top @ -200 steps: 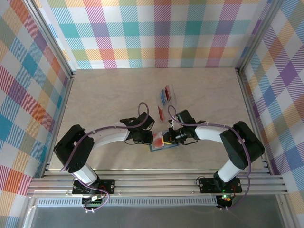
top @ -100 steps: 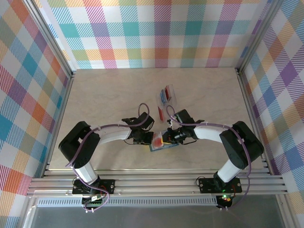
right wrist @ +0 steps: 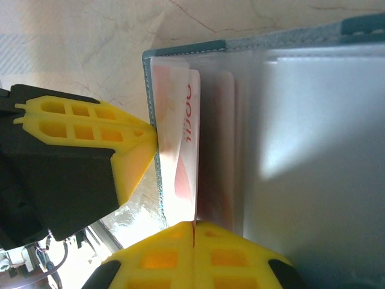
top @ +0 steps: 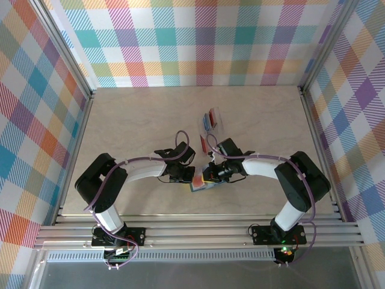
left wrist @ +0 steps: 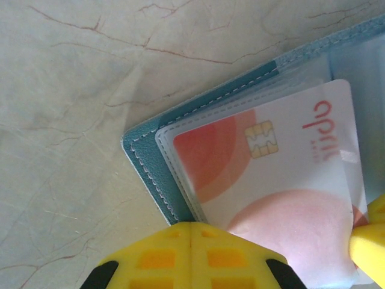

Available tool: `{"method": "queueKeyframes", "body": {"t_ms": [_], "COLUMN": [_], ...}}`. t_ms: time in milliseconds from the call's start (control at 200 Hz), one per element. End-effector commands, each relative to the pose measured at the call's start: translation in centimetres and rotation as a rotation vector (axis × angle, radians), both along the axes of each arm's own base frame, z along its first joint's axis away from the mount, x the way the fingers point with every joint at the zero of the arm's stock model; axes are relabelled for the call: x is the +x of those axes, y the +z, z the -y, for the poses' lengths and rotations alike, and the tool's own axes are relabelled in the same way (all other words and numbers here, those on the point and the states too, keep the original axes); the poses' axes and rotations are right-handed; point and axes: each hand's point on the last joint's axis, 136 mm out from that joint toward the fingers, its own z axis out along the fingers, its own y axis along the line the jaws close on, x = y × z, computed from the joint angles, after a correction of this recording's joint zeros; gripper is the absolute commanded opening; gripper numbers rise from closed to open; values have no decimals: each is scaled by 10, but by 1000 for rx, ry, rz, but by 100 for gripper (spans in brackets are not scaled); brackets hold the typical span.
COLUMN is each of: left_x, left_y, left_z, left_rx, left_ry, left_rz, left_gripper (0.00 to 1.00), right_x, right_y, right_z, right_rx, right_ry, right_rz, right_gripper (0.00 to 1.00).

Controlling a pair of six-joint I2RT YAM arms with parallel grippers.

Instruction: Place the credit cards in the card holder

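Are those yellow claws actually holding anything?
The right one is; cannot tell for the left. Both are shut: the left gripper touches the card holder at its edge, the right gripper pinches the clear sleeve over the orange-red card.

Top external: fixed high at the near edge, looking down over the whole table (top: 138, 120). Wrist cameras: very close, downward (from opposite sides), sharing one card holder (left wrist: 146, 171) corner.
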Motion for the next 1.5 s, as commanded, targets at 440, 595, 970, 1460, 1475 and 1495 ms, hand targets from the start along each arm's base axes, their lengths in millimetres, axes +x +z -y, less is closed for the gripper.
{"method": "queueKeyframes", "body": {"t_ms": [440,595,970,1460,1475,1495], "left_x": [-3,-5,-6,-7,-8,-8], "left_y": [-18,-22,-29,-35,-36,-36], "left_z": [-4,-7,-12,-11,-11,-10], "left_rx": [23,39,56,48,48,47], "left_ry": [-4,-11,-13,-20,-20,-21], "left_rz": [-24,-25,-38,-65,-69,-70], "left_gripper": [5,5,5,4,4,4], "right_x": [-5,-6,-5,35,35,36], "right_y": [10,16,34,15,13,12], "right_z": [-3,-2,14,55,54,53], "right_rx": [-20,-13,-70,-428,-435,-446], "right_ry": [58,65,68,-26,-19,-10], "right_rz": [51,72,172,306,310,317], "right_gripper": [24,35,58,46,46,47]}}
